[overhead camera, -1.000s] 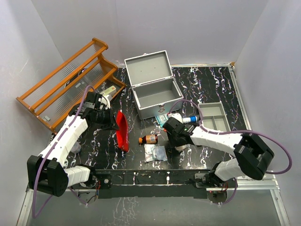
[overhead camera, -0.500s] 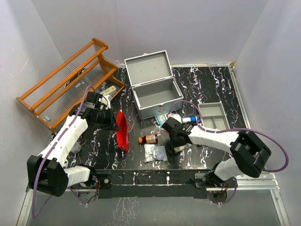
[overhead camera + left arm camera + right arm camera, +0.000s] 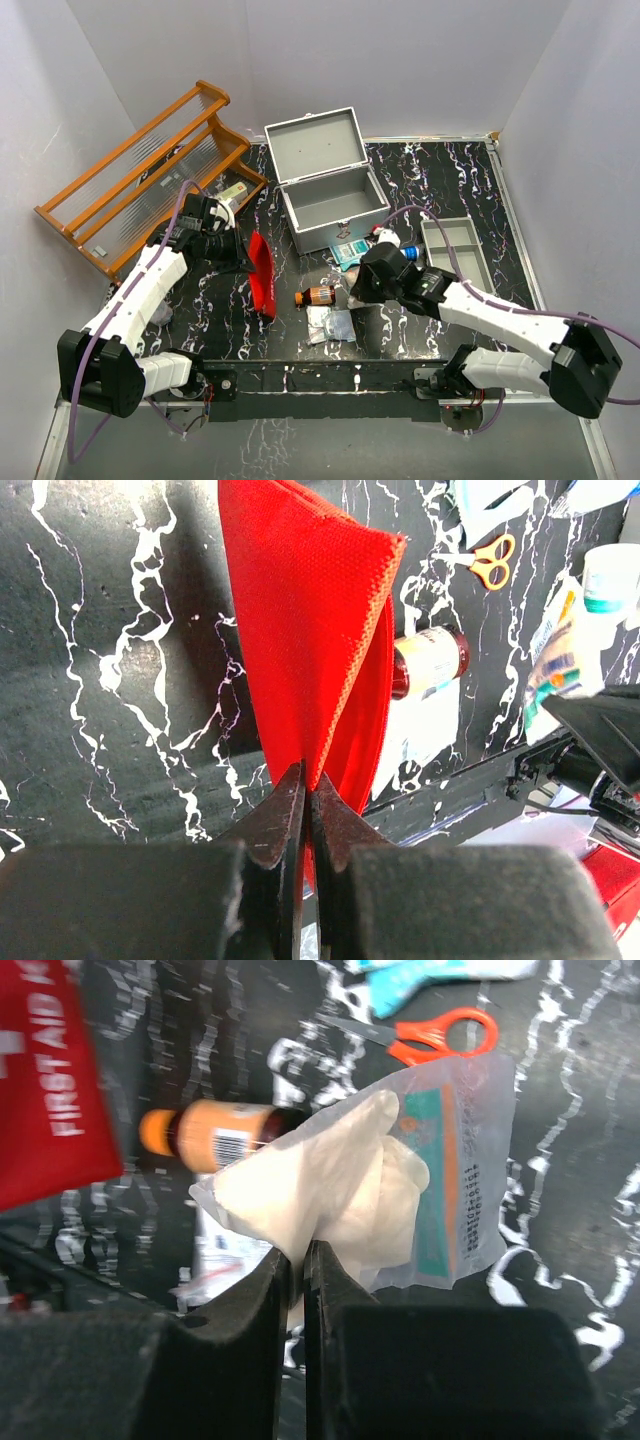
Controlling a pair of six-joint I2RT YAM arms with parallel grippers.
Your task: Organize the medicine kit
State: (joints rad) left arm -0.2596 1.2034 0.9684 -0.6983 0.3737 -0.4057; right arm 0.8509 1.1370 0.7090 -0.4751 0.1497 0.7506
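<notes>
Right wrist view: the right fingers point(image 3: 268, 1295) pinch only the limp glove packet point(image 3: 400, 1190) by its edge, so it may slip free short of the open medicine kit point(image 3: 330, 233) toward the back of the counter point(image 3: 430, 180), while the left fingers point(image 3: 275, 820) clamp the red pouch point(image 3: 310, 630).

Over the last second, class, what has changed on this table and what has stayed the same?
The right gripper, shut on a clear bag of gloves, has risen off the table with it while its arm swung out towards the near right. The left gripper stays clamped on the red first-aid pouch. The open medicine kit, brown bottle and grey tray have not moved.
</notes>
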